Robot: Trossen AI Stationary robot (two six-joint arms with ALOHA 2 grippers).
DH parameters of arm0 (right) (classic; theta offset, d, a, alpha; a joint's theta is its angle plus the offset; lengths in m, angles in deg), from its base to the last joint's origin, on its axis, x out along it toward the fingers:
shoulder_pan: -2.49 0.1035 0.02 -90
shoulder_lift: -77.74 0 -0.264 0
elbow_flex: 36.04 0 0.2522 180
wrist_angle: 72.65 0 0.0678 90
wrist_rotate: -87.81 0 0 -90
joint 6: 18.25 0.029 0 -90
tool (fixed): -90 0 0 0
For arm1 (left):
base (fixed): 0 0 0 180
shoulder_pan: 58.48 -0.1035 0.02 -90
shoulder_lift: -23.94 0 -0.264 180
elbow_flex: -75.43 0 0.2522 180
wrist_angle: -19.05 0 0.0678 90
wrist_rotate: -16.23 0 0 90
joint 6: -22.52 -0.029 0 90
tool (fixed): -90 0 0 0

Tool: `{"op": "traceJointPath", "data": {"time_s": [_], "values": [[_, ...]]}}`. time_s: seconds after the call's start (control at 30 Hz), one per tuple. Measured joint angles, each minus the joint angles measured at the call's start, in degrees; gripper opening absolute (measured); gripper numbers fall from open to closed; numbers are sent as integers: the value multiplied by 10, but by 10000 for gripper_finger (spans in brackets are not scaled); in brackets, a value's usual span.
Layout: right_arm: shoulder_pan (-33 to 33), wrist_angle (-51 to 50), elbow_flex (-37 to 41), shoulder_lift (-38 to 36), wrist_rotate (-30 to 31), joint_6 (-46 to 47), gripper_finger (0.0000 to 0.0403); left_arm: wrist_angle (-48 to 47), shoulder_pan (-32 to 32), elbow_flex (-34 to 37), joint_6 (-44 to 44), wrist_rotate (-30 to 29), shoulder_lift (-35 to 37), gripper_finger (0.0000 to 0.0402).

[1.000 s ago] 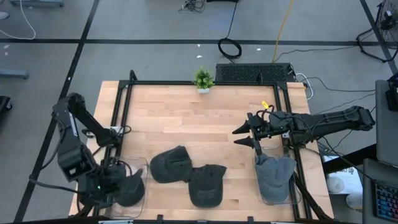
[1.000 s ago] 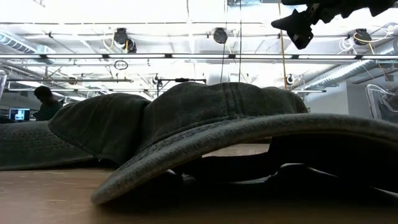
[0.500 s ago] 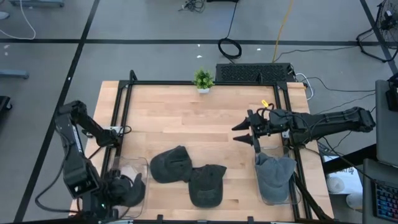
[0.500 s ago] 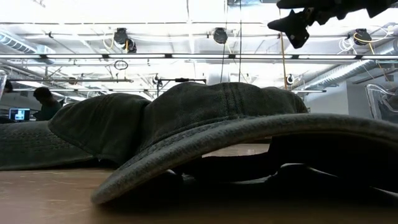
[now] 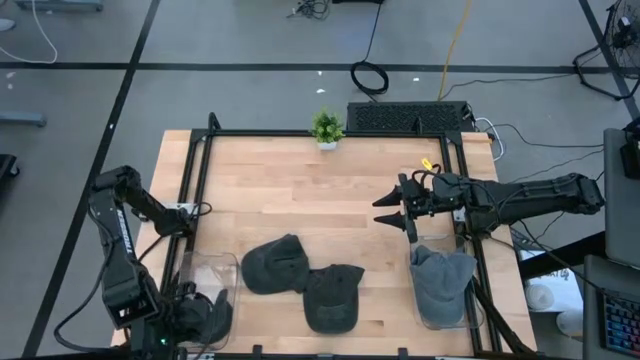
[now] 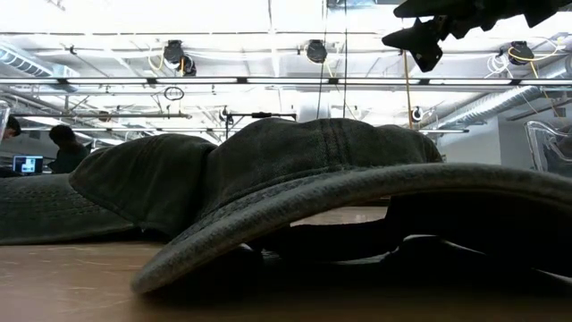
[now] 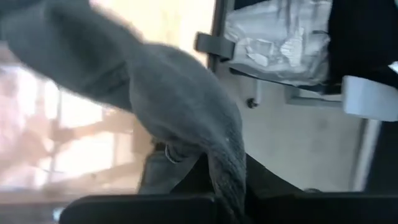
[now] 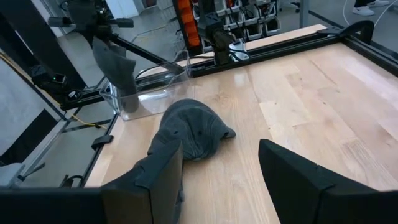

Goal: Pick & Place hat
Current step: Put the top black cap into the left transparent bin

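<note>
Four dark hats and two clear bins on a wooden bench (image 5: 300,190). Left pincer (image 5: 190,318) is clamped on the first hat (image 5: 212,312), which hangs over the near end of the left bin (image 5: 205,268). Right of that bin, two hats lie touching near the bench's front edge: one (image 5: 272,265) with its long axis slanting toward the bin, the next (image 5: 333,297) running front to back, brim toward the front edge. The fourth hat (image 5: 440,283) sits in the right bin (image 5: 424,240), lengthwise. Right pincer (image 5: 392,213), moderately spread and empty, hovers just behind that bin.
</note>
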Motion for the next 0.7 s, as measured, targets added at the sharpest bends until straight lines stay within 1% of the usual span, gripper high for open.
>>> {"op": "traceJointPath", "data": {"time_s": [0.13, 0.23, 0.33, 0.53, 0.6, 0.7], "values": [[0, 0, 0, 0, 0, 0, 203, -22, -5, 0, -25, -20, 0, 7], [0, 0, 0, 0, 0, 0, 202, -50, -7, 4, -21, -28, 0, 12], [0, 0, 0, 0, 0, 0, 201, -71, -7, 24, -18, -33, 0, 12], [0, -1, 0, 0, 0, 0, 200, -34, -17, 72, -24, -32, 0, 8], [0, -1, 0, 0, 0, 0, 199, -43, -24, 81, -9, -32, 0, 21], [0, -1, 0, 0, 0, 0, 201, -69, -35, 89, 20, -40, 0, 52]]}}
